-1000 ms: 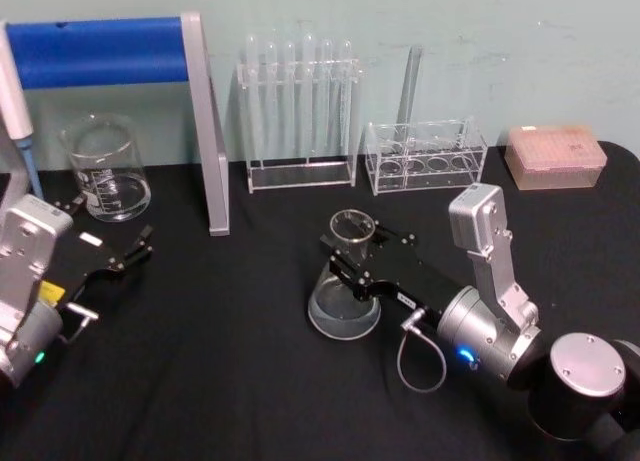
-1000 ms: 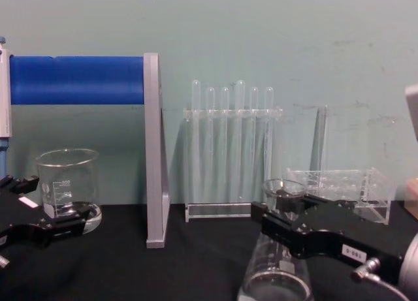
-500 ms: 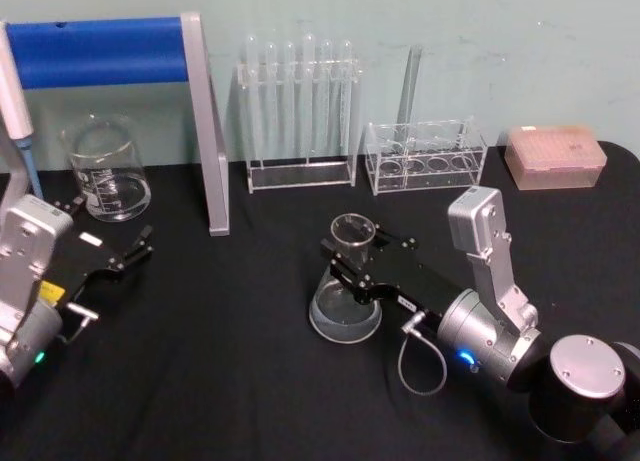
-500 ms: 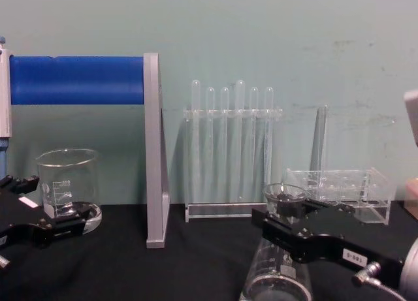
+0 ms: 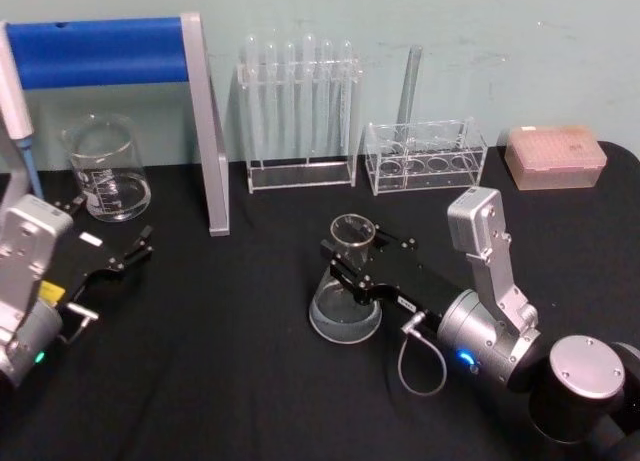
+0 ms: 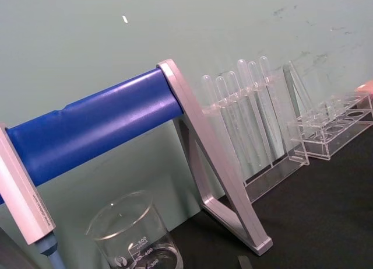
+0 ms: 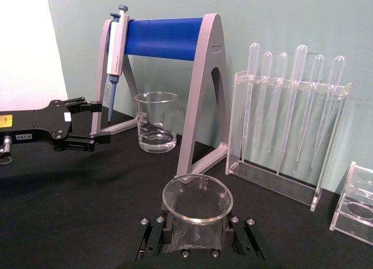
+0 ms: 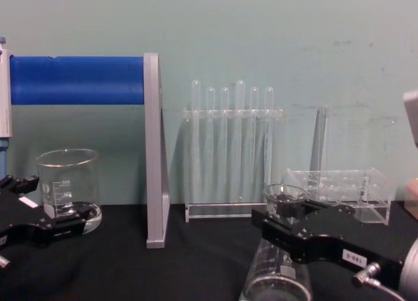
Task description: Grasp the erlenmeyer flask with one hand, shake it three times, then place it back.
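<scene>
Head view: the black right gripper (image 5: 350, 264) was clamped round the neck of the clear conical glass flask (image 5: 343, 306). The flask stood upright directly beneath it with a little clear liquid in its base. The left gripper (image 5: 135, 249) lay well apart, fingers spread. Chest and right wrist views: the flask's long axis ran vertical, with its flared rim between the jaws.

The head view looks steeply down from above onto the black table (image 5: 230, 361), facing the green wall (image 5: 500, 41). The chest view sits low, near table level, looking straight at that wall; both share the blue-barred stand (image 5: 100, 51), beaker (image 5: 105, 171) and tube rack (image 5: 300, 178). The left wrist view tilts upward, close by stand and beaker. The right wrist view looks past the erlenmeyer flask (image 7: 197, 199), close before it, toward the same stand.
</scene>
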Robot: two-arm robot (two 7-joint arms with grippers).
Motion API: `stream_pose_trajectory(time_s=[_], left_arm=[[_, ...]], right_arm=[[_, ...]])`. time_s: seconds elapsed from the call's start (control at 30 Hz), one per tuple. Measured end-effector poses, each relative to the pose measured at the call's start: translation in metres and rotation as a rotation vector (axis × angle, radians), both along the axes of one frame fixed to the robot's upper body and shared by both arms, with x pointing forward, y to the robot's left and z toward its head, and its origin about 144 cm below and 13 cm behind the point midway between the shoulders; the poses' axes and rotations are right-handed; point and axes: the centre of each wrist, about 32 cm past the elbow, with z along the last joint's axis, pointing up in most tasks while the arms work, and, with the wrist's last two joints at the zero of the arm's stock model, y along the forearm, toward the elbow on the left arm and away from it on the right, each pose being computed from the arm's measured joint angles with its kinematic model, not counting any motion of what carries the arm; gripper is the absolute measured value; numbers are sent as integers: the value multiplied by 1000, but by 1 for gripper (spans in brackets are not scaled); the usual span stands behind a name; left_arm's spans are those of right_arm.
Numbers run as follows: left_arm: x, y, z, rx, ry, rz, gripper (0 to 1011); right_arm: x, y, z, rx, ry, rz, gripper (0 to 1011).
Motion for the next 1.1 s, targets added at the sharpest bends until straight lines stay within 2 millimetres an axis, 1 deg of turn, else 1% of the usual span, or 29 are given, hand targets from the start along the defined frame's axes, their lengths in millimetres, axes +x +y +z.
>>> stream_pose_trajectory(time_s=[0.07, 0.13, 0.17, 0.23, 0.3, 0.37, 0.47, 0.5, 0.53, 0.7, 0.73, 1.1], left_arm=[[0, 0, 0, 0, 0, 0, 1001], [0, 0, 0, 0, 0, 0, 1001], [0, 0, 0, 0, 0, 0, 1001], [0, 0, 0, 0, 0, 0, 1001], [0, 0, 0, 0, 0, 0, 1001], [0, 0, 0, 0, 0, 0, 1001], [0, 0, 0, 0, 0, 0, 1001], [0, 0, 0, 0, 0, 0, 1001], [0, 0, 0, 0, 0, 0, 1001], [0, 0, 0, 0, 0, 0, 1001], [0, 0, 0, 0, 0, 0, 1001], [0, 0, 0, 0, 0, 0, 1001]], right_arm=[[0, 0, 0, 0, 0, 0, 452], [0, 0, 0, 0, 0, 0, 482], [0, 0, 0, 0, 0, 0, 530], [0, 0, 0, 0, 0, 0, 578], [0, 0, 0, 0, -1, 0, 658], [0, 0, 0, 0, -1, 0, 697], [0, 0, 0, 0, -1, 0, 807], [0, 0, 0, 0, -1, 0, 807], [0, 0, 0, 0, -1, 0, 859], [0, 0, 0, 0, -1, 1, 990], [0, 0, 0, 0, -1, 1, 1002], [-2, -3, 1, -4, 18, 7, 1002]])
